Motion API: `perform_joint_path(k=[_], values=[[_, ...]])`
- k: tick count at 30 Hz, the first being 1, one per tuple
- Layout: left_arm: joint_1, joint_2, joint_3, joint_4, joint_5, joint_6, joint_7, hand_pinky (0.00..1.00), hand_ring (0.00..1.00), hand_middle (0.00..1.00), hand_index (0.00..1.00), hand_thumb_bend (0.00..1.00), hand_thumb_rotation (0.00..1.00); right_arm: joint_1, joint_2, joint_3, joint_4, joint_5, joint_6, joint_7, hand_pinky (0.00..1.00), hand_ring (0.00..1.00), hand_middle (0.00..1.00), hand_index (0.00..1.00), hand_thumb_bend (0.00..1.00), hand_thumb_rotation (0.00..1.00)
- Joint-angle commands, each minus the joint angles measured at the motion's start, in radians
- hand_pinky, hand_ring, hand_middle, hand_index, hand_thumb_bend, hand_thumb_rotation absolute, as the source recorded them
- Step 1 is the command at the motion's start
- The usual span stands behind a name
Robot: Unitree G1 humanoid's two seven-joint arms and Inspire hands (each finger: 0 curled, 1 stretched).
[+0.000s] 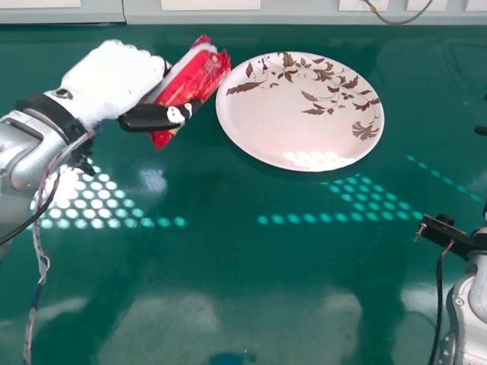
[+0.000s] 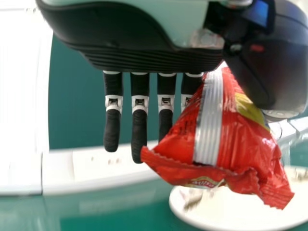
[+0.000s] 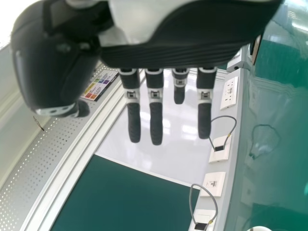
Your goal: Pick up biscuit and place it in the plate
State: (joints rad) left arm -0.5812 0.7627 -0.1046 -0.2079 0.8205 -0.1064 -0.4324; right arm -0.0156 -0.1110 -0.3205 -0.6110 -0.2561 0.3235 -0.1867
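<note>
Red, silver-striped foil makes up the biscuit packet [image 1: 192,79] you have in the left hand [image 1: 118,80], which in your head view is out to the left of the round white plate [image 1: 274,129] with brown leaves and flowers. Your left wrist view shows the packet pinched between the thumb and the fingers [image 2: 139,125], which are long and nearly straight, its crimped edge turned away from your palm and part of the plate beyond it. From your head view, the packet is just beside the plate's left rim; how high it sits over the glossy green table [image 1: 228,266], you can't judge. The plate lies flat on that table, with bright light glinting along its near side. As for your right hand [image 1: 481,131], its dark tip pokes in at the head view's right edge, and the right wrist view shows its fingers [image 3: 155,120] straight and open.
</note>
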Motion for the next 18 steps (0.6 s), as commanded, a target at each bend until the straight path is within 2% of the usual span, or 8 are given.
perform_joint_path(k=[1,4,8,10,13,18], values=[[-0.039,-0.007,0.016,-0.042,-0.012,0.003,0.011,0.34,0.40,0.48,0.52,0.50,0.00,-0.004,-0.015,-0.005,0.007,-0.010,-0.003,0.002,0.57,0.67,0.69,0.69,0.58,0.27],[-0.082,-0.021,-0.003,-0.052,0.007,0.005,0.004,0.31,0.38,0.48,0.52,0.50,0.00,-0.011,-0.028,-0.003,0.015,-0.011,-0.005,0.008,0.54,0.65,0.70,0.70,0.57,0.27],[-0.146,-0.065,-0.033,-0.025,0.004,-0.003,0.013,0.30,0.37,0.49,0.52,0.50,0.00,-0.024,-0.032,-0.004,0.021,-0.003,-0.001,0.013,0.52,0.63,0.69,0.68,0.57,0.26],[-0.187,-0.088,-0.060,-0.002,0.009,-0.006,0.003,0.29,0.40,0.49,0.54,0.47,0.00,-0.028,-0.034,-0.005,0.026,-0.002,-0.008,0.015,0.51,0.63,0.69,0.68,0.57,0.26],[-0.257,-0.134,-0.114,0.062,0.025,-0.013,0.001,0.27,0.41,0.52,0.54,0.46,0.00,-0.035,-0.035,-0.009,0.035,0.006,-0.018,0.018,0.52,0.63,0.69,0.67,0.57,0.25],[-0.360,-0.230,-0.182,0.236,0.012,-0.078,0.077,0.26,0.42,0.56,0.51,0.46,0.00,-0.035,-0.036,-0.008,0.040,0.003,-0.026,0.015,0.51,0.63,0.69,0.68,0.57,0.24]])
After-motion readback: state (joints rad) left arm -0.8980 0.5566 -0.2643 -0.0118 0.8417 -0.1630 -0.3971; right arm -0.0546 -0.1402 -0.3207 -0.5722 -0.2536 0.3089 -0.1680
